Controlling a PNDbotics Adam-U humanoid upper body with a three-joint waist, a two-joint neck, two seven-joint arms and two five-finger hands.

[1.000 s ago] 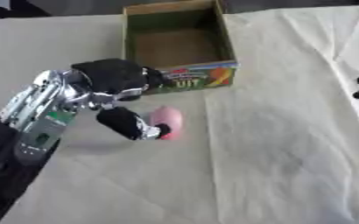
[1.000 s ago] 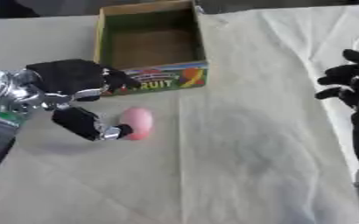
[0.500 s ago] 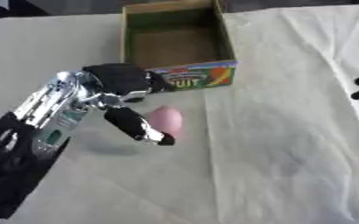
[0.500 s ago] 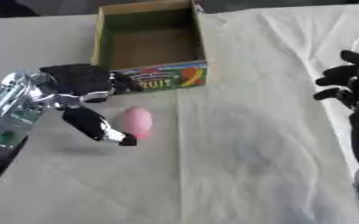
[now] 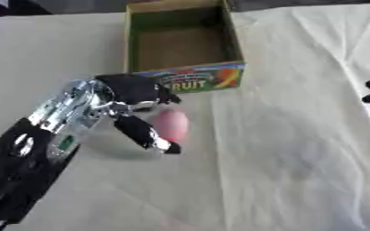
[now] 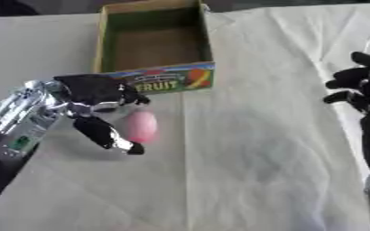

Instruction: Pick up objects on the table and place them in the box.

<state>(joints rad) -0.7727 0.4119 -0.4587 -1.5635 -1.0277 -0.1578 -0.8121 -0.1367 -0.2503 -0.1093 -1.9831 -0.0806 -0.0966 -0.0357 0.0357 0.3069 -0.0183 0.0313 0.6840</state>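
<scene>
A pink egg-shaped thing [image 5: 172, 124] lies on the cream cloth just in front of the cardboard fruit box [image 5: 194, 79], whose open top shows a bare brown floor. My left hand [image 5: 131, 89] reaches in from the lower left and straddles the pink thing. Its dark fingers are bent above the thing's top left, and its thumb [image 5: 145, 133] stretches down along the left side. The thing rests on the cloth in that gap, and I see no pinch on it. My right hand [image 6: 367, 97] hovers at the right edge, fingers spread and holding nothing.
The cream cloth [image 5: 298, 144] covers the whole table, with creases running toward the right. The box stands at the far middle, its printed front wall facing me. A dark strip runs beyond the table's far edge.
My left hand's thumb has slid lower along the pink thing, its tip now past the thing's near end. The pink thing and the right hand have stayed put.
</scene>
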